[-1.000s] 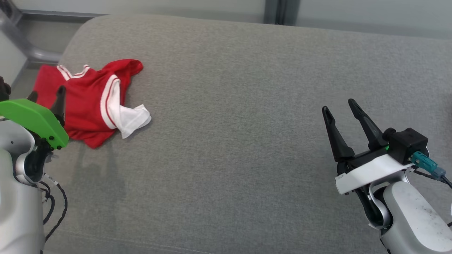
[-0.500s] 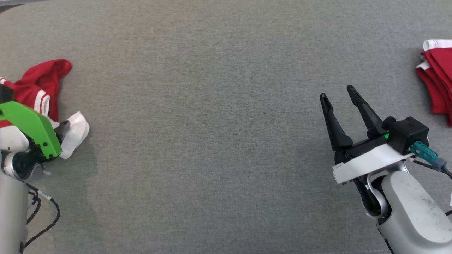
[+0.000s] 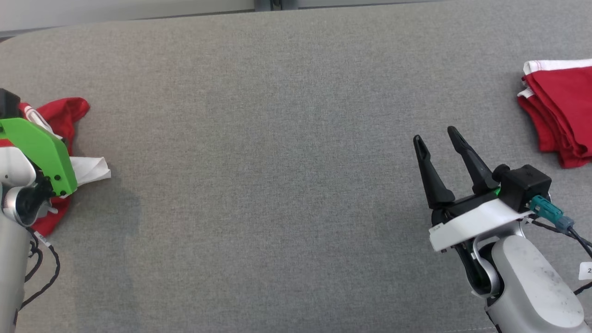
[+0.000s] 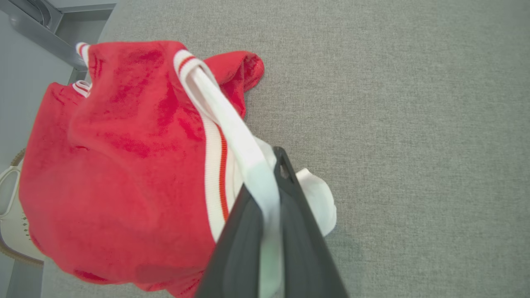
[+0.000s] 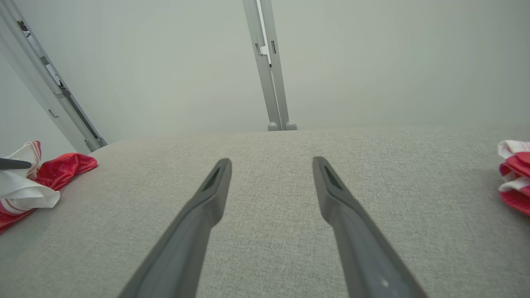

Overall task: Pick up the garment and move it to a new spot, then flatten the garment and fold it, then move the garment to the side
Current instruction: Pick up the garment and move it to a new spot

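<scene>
The garment point(image 4: 124, 145) is a red top with white sleeves and red-and-white striped trim. It lies bunched at the far left of the grey cushion point(image 3: 277, 162). My left gripper point(image 4: 275, 174) is shut on a white sleeve, and a band of the cloth runs between its dark fingers. In the head view the green wrist cover point(image 3: 39, 150) hides those fingers, with the garment point(image 3: 69, 113) showing around it. My right gripper point(image 3: 434, 135) is open and holds nothing, above the cushion at the right, far from the garment. Its two fingers point(image 5: 215, 194) stand wide apart.
A second red and white garment point(image 3: 559, 106), folded, lies at the cushion's far right edge, beyond my right gripper; it also appears in the right wrist view point(image 5: 513, 174). A pale wall with a grey upright post point(image 5: 269, 62) stands behind the cushion.
The head camera has swung right, bringing the folded garment into view. My left gripper closed on the white sleeve, and the garment is now bunched up around it. The right gripper stays open.
</scene>
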